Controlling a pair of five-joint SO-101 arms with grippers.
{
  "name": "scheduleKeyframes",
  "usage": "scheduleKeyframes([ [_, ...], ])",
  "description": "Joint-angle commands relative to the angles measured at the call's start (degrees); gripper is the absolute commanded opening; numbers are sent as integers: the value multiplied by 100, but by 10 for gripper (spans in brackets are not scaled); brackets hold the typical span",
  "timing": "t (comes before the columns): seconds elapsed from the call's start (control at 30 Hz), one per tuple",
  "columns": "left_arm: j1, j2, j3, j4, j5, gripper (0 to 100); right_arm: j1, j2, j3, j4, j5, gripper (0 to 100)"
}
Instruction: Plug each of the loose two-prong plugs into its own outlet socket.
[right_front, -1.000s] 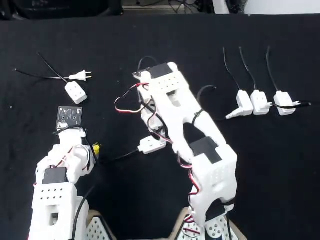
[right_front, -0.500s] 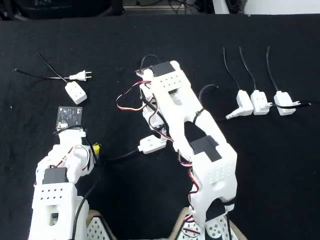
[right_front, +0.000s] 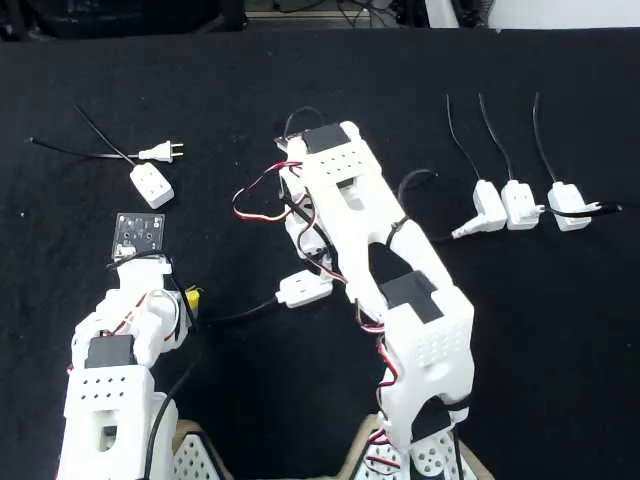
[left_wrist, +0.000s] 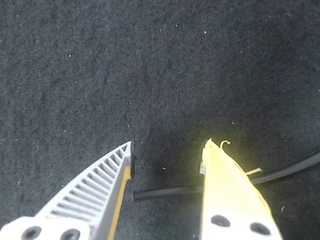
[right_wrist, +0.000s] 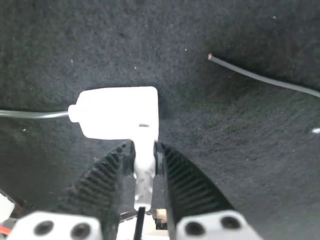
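Note:
A white outlet socket (right_wrist: 117, 120) lies on the black cloth with its cable running off one end. My right gripper (right_wrist: 144, 147) is shut on a white plug (right_wrist: 144, 167) that meets the socket's side. In the high view this socket (right_front: 303, 289) lies at the centre, just beside the right arm (right_front: 345, 200). A loose two-prong plug (right_front: 160, 152) and a free white socket (right_front: 151, 184) lie at the far left. My left gripper (left_wrist: 169, 145) is open low over the cloth, with a black cable (left_wrist: 170, 191) crossing between its fingers.
Three more white sockets (right_front: 488, 205) (right_front: 520, 205) (right_front: 568, 207) stand in a row at the far right, their black cables running away from the arms. A loose cable end (right_wrist: 250, 74) lies near the held plug. The left arm (right_front: 125, 330) stays at the near left.
The right arm has shifted very slightly with the plug against the centre socket. The left arm and the other plugs and sockets have not moved.

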Motion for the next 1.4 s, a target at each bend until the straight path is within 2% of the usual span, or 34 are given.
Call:
scheduleKeyframes([
  [0.0, -48, -44, -31, -79, 0, 231, 26, 48, -251, -97, -62, 11],
  [0.23, -48, -44, -31, -79, 0, 231, -185, 48, -198, -79, -62, 11],
  [0.47, -48, -44, -31, -79, 0, 231, -123, 48, -189, -70, -360, 11],
  [0.7, -48, -44, -31, -79, 0, 231, -167, 57, 13, -97, -352, 11],
  [1.17, -48, -44, -31, -79, 0, 231, -255, 48, 655, -800, -211, 11],
  [1.37, -48, -44, -31, -79, 0, 231, -255, 4, 1341, -1486, -255, 11],
])
